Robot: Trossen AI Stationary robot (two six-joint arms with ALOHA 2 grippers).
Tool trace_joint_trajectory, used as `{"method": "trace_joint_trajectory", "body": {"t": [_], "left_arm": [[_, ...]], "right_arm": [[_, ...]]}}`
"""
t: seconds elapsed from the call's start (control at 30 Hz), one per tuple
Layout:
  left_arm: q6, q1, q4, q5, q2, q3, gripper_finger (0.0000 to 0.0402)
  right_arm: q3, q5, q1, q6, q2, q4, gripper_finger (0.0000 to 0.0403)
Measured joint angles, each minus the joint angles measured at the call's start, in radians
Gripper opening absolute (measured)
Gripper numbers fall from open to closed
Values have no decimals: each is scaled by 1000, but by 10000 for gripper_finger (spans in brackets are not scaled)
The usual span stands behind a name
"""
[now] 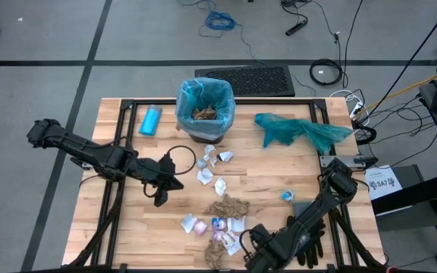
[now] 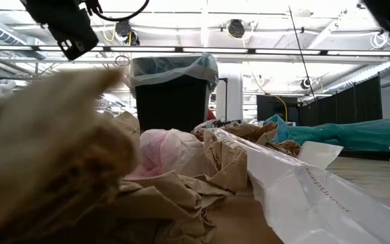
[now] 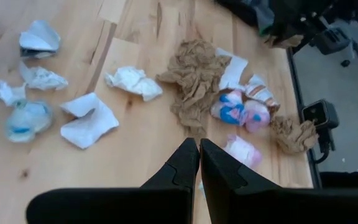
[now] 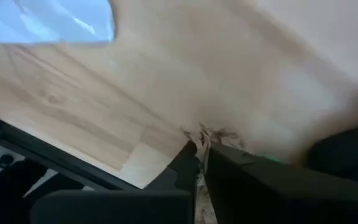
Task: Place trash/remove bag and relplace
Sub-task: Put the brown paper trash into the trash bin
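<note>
trash (image 1: 218, 199) lay scattered over the near middle of the wooden table (image 1: 127, 235): crumpled brown paper wads, white wrappers and a few coloured bits, all looking light, soft and easily crushed, best pinched at a raised fold or bunched corner rather than a flat edge. the left gripper (image 3: 199, 163) hung above the scraps left of the pile, fingers pressed together on nothing. the right gripper (image 4: 201, 151), low at the near right edge, had its fingers closed on a scrap of brown paper (image 4: 202, 138). the bag (image 1: 205, 97), a thin pale-blue liner, sat folded over the rim of the bin (image 2: 170, 102) at the far middle; it looked crinkly, slippery and prone to tearing, so the rolled rim seemed the place to grip. a teal bag (image 1: 302, 130) lay far right, a light-blue bottle (image 1: 151, 120) far left. cables crossed the grey floor beyond; the low view showed an open hall with ceiling lights.
</note>
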Motion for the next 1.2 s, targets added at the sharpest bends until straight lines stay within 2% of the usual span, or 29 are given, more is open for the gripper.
{"method": "trace_joint_trajectory", "body": {"t": [0.1, 0.23, 0.4, 0.5, 0.63, 0.9, 1.03, 1.2], "left_arm": [[2, 0, 15, 0, 0, 0, 22], [7, 0, 25, 0, 0, 0, 22], [-1, 0, 24, -1, 0, 0, 22], [-1, 4, 23, -16, 0, 0, 22], [-2, 17, 24, -69, 0, 0, 22], [-53, 77, 27, -168, 0, 0, 22], [-54, 104, 36, -170, 0, 0, 22], [-54, 134, 70, -186, 0, 0, 22]], "right_arm": [[0, 28, -51, -73, -46, -69, 5], [0, 147, -138, -196, -146, -116, 2], [0, 328, -294, -449, -289, -123, 1], [0, 371, -416, -616, -363, -92, 1], [0, 360, -572, -870, -420, 32, 0], [0, 252, -807, -1300, -463, 434, 0], [0, 152, -917, -1429, -451, 575, 0], [0, 20, -1043, -1500, -399, 697, 0]]}}
